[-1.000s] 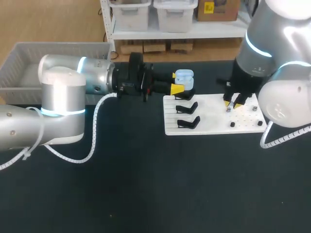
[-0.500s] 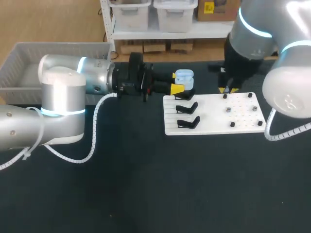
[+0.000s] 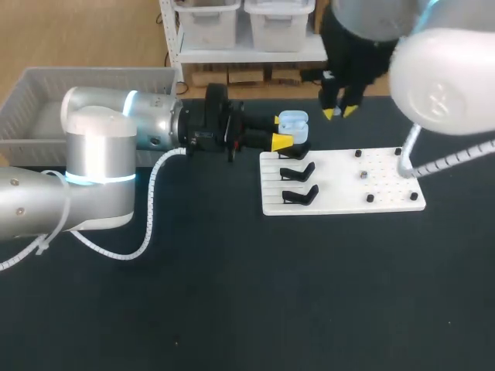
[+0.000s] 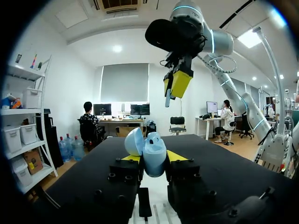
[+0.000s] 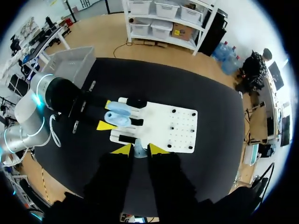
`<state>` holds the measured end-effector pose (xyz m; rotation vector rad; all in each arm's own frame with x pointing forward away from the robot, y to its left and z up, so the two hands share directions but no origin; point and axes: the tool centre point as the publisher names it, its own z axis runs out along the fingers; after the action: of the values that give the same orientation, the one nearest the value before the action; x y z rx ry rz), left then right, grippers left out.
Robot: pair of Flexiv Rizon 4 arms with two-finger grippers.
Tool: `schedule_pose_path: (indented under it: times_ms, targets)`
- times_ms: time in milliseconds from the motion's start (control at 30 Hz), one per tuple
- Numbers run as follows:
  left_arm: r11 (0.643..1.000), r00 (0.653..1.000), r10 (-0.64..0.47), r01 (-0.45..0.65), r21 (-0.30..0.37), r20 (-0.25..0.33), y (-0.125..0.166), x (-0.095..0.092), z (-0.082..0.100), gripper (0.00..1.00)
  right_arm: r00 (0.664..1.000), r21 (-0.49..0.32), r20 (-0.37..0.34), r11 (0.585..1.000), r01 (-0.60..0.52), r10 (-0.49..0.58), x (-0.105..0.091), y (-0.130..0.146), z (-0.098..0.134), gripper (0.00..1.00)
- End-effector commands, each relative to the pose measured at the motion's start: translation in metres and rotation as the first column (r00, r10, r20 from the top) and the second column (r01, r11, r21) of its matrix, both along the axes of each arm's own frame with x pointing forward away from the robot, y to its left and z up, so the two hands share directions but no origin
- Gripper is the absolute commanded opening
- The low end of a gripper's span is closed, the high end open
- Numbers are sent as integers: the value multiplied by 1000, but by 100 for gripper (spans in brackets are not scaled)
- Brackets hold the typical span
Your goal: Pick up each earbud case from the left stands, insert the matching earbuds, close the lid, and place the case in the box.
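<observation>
Two claws are mine, and both are busy. Far on the left sits the grey box [image 3: 31, 93], where the case must go at the end, and nothing of the task is in it that I can see. Next comes my left claw [image 3: 283, 131]. It squeezes the pale blue earbud case [image 3: 293, 121] from two sides and holds it just past the black stands [image 3: 298, 171], with the lid open. Further right, my right claw [image 3: 340, 113] hangs high over the far edge of the white board [image 3: 387, 197], and it pinches a tiny earbud [image 5: 139, 150] between its tips. Lots could go wrong now, I think. The earbud is small and smooth, so it could slip out on the way down. If I am not lined up with the hole, it could hit the rim and bounce away. If I push too hard, the case could tip in my left claw, or I could knock the lid shut. The head view barely shows the earbud, but the right wrist view shows it between the yellow tips. Only the left wrist view shows the open lid from close by, with my right claw up high ahead of it.
</observation>
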<state>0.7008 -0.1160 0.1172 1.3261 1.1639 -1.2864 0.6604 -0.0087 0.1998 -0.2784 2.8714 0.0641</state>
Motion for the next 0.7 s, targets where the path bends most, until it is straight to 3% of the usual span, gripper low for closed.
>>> schedule_pose_path:
  times_ms: [33,700]
  targets:
    - [1000,1000,5,-5,-3,3,0,-1,-1,0,999,-40,-25,999,-28,27,6,18,0,0]
    - [1000,1000,5,-5,-3,3,0,-1,-1,0,991,-61,-72,991,-121,117,22,44,-16,0]
